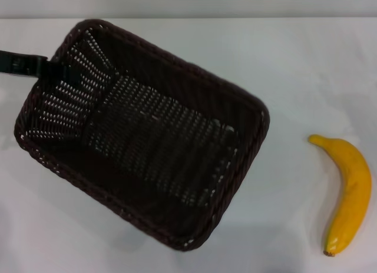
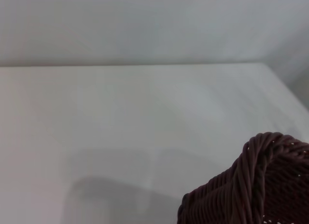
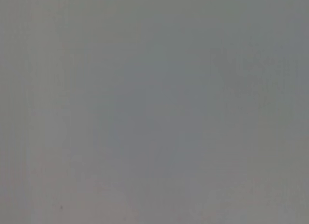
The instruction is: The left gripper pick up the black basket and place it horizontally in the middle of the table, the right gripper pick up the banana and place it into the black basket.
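Reaching from the left, the left gripper [image 1: 44, 67] meets the black basket [image 1: 141, 132] rim.

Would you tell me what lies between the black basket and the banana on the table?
Nothing: in the head view only bare white table separates the black basket from the banana.

A pale grey wall [image 2: 154, 26] ran behind the white table [image 1: 294, 67], meeting its far edge in a straight line. The tabletop was plain and smooth. Light was soft and even, casting only faint, blurred shadows on the surface. The right wrist view showed nothing but flat grey.
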`<state>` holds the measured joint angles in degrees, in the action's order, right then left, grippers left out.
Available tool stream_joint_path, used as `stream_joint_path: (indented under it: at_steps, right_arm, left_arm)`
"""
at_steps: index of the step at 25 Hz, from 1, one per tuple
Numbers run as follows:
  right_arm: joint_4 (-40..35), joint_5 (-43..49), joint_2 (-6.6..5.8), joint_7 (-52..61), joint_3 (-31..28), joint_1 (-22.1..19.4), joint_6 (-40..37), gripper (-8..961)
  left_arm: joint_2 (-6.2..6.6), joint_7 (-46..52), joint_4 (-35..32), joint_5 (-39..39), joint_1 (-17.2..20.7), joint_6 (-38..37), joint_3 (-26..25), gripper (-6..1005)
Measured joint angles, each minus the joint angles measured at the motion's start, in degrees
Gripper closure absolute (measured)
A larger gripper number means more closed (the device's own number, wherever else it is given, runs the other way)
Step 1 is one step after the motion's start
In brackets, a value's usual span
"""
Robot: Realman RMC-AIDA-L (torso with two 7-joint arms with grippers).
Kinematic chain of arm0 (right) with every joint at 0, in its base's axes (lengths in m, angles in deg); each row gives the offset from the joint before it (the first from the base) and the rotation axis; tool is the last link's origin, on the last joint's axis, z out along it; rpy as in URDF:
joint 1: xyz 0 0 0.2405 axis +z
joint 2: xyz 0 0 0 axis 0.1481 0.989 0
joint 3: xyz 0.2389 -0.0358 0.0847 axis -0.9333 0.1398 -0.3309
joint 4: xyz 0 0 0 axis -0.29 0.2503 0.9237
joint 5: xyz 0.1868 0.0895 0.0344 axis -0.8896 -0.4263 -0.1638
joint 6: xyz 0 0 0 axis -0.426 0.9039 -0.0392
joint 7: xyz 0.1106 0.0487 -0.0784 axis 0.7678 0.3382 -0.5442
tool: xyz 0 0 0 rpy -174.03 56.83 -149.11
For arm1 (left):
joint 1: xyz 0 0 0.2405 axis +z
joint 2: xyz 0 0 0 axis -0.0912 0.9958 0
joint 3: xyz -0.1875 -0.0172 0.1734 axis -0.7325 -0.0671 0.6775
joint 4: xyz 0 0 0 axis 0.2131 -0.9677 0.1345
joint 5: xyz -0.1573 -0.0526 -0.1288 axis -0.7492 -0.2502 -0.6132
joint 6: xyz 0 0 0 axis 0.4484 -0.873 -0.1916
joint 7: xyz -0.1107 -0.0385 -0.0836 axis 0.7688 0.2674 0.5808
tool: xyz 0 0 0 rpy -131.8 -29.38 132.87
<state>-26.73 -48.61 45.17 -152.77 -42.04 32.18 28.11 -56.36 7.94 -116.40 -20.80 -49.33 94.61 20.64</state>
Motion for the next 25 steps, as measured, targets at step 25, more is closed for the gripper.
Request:
stream_joint_path:
  at_steps: [25]
  right_arm:
    - [-0.2, 0.5, -0.01, 0.0, 0.3, -0.4, 0.3, 107]
  left_arm:
    - [-2.52, 18.4, 6.4, -9.1, 8.1, -12.9, -5.2, 852]
